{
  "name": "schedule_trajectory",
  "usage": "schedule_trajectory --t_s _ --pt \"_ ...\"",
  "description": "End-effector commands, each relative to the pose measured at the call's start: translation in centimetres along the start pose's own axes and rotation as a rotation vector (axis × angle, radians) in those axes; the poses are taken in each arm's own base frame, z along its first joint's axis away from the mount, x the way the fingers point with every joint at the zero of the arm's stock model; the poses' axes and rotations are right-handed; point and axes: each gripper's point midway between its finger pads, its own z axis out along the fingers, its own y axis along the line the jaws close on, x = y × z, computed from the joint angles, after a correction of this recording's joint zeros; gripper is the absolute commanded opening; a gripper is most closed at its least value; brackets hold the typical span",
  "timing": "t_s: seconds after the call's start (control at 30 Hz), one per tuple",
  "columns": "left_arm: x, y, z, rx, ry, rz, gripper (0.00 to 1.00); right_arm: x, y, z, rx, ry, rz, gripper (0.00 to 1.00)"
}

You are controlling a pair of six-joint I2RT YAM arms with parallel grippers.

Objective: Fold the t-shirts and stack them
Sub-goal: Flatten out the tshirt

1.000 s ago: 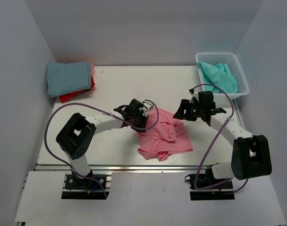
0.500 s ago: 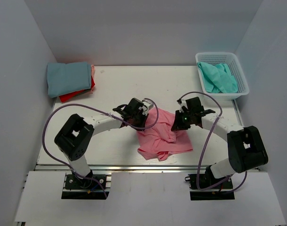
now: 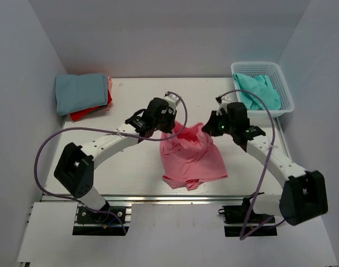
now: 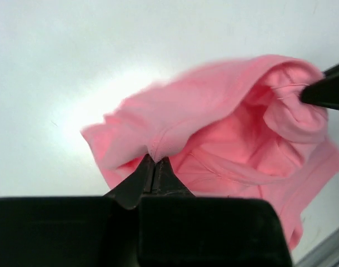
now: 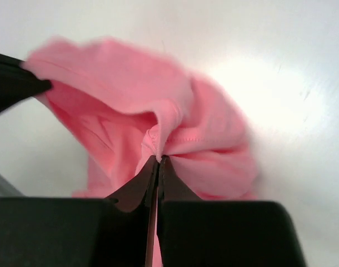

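A salmon pink t-shirt point(image 3: 192, 158) hangs crumpled between my two grippers over the middle of the table, its lower part resting near the front edge. My left gripper point(image 3: 168, 129) is shut on the shirt's left upper edge; in the left wrist view the gripper point(image 4: 155, 160) pinches a fold of pink cloth point(image 4: 214, 128). My right gripper point(image 3: 209, 129) is shut on the right upper edge, and the right wrist view shows the gripper point(image 5: 158, 158) clamping a seam of the shirt point(image 5: 136, 105). A turquoise green t-shirt point(image 3: 258, 90) lies in the basket. Dusty blue point(image 3: 80, 92) and red point(image 3: 86, 113) t-shirts lie folded and stacked at the back left.
A white lattice basket point(image 3: 286, 92) stands at the back right corner. Grey walls enclose the table point(image 3: 136, 94) on the left, back and right. Purple cables loop from both arms over the table.
The right gripper moved onto the pink shirt and shut on it. Both grippers then rose and moved toward the back, lifting the shirt's upper edge off the table.
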Motion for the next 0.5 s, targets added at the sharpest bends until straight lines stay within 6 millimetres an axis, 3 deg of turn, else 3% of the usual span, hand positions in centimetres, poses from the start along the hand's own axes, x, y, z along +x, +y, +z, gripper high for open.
schedule_trajectory --t_s 0.0,0.03,0.07,0.13,0.17,0.23,0.27,0.3,0.37,0.4,0.43,0.47 --pt "-10.3 1.4 -5.8 -0.121 -0.304 -0.005 0.0 -12.7 4.3 -6.4 -0.032 -0.437 -0.128 0.0" --pt "-12.7 2.6 -7.1 -0.185 -0.364 -0.011 0.0 -13.8 4.4 -7.2 -0.012 -0.475 -0.138 0.0" --pt "-14.2 3.0 -8.5 -0.217 -0.407 0.0 0.0 -16.5 5.6 -9.2 -0.02 -0.549 -0.158 0.0" --pt "-18.1 3.6 -11.9 -0.278 -0.522 0.0 0.0 -18.5 6.3 -11.3 -0.009 -0.616 -0.204 0.0" --pt "-18.9 4.0 -12.7 -0.308 -0.542 0.026 0.0 -20.8 7.5 -13.5 -0.008 -0.679 -0.22 0.0" --pt "-22.5 4.4 -16.9 -0.358 -0.675 0.02 0.0 -22.0 7.6 -14.5 0.023 -0.699 -0.243 0.0" --pt "-23.5 4.6 -17.8 -0.374 -0.705 0.026 0.0 -23.7 8.6 -16.4 0.015 -0.747 -0.266 0.0" --pt "-25.4 4.5 -20.2 -0.387 -0.774 0.038 0.0 -25.2 9.7 -18.2 0.01 -0.796 -0.287 0.0" --pt "-27.0 4.5 -22.7 -0.412 -0.829 0.075 0.0 -27.9 11.9 -21.2 -0.019 -0.865 -0.366 0.0" --pt "-28.6 4.0 -25.0 -0.414 -0.884 0.071 0.0 -29.2 13.3 -23.4 -0.039 -0.916 -0.384 0.0" --pt "-29.3 4.0 -26.1 -0.419 -0.907 0.081 0.0 -29.6 13.3 -22.7 -0.034 -0.887 -0.407 0.0" --pt "-30.1 3.9 -27.4 -0.423 -0.938 0.087 0.0 -30.1 14.1 -23.3 -0.057 -0.896 -0.45 0.0"
